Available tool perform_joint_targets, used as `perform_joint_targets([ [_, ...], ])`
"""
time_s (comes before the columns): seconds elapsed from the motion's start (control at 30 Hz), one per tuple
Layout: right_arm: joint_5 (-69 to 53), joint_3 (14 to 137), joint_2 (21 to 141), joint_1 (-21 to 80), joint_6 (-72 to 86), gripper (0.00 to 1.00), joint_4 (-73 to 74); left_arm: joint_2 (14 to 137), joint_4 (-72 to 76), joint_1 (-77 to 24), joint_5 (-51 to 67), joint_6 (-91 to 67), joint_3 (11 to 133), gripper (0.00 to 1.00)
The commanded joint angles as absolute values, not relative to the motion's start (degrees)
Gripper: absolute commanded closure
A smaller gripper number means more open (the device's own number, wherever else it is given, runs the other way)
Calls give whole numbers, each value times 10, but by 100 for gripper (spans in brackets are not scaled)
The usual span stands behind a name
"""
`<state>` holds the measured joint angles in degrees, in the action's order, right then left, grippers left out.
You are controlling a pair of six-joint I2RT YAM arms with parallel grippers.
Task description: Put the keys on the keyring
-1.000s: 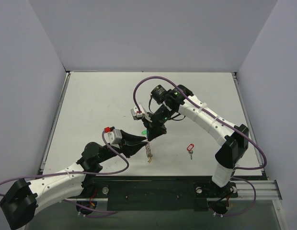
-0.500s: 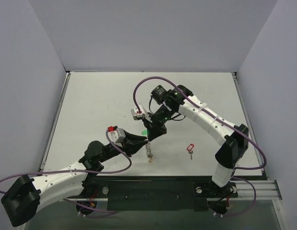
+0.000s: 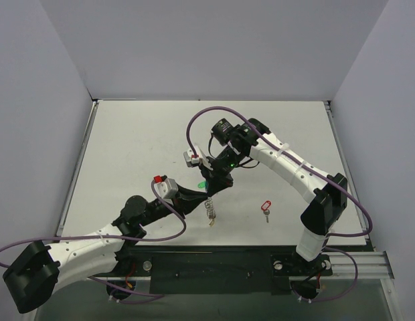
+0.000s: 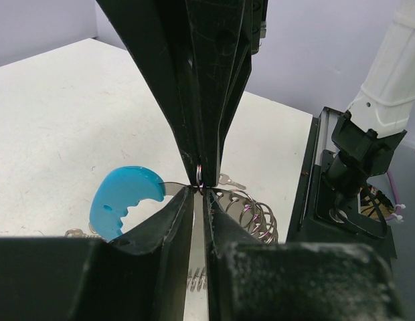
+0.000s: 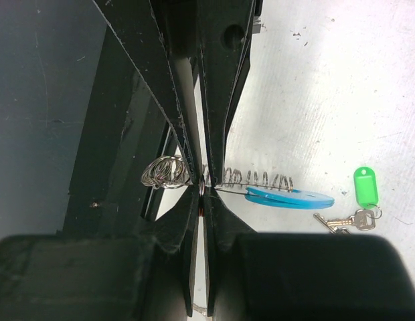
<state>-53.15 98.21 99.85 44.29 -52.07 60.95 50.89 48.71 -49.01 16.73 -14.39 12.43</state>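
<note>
Silvery coils of the keyring (image 3: 209,209) hang well above the bench (image 3: 127,147), pinched where the 2 arms meet. Compared with 1 second ago, the left arm has sunk slightly, and the left end effector (image 3: 197,194), which was already at the keyring, has closed further on it, tip to tip with the right end effector (image 3: 211,189). The right arm has barely shifted.

Both wrist views show narrow black fingers closed on the same thin loop of wire. The keyring's blue tag (image 4: 124,196) hangs to one side of the pinch and the coiled wire to the other.

No key is on the keyring yet. The green-tagged key (image 5: 363,187) lies on the bench just beside the keyring, on its far side in the top view. The red-tagged key (image 3: 265,207) lies well to the right of the keyring, where it was 1 second ago. I cannot find the black-tagged key.

My judgement: with both arms holding the wire, the step in hand is prising the keyring open or steadying it before a key is fetched.
</note>
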Motion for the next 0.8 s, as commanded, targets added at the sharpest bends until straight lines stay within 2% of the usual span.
perform_joint_targets([
  [0.0,-563,980,980,448,-520,100,622,512,517,-490,161,-144,151,79],
  [0.37,-555,978,984,452,-523,100,621,494,517,-490,135,-151,150,81],
  [0.5,-551,978,986,454,-524,100,621,491,501,-490,117,-156,156,91],
  [0.57,-551,979,985,454,-523,100,622,493,493,-490,115,-158,160,100],
  [0.77,-548,977,984,455,-523,98,622,488,477,-490,102,-169,161,100],
])
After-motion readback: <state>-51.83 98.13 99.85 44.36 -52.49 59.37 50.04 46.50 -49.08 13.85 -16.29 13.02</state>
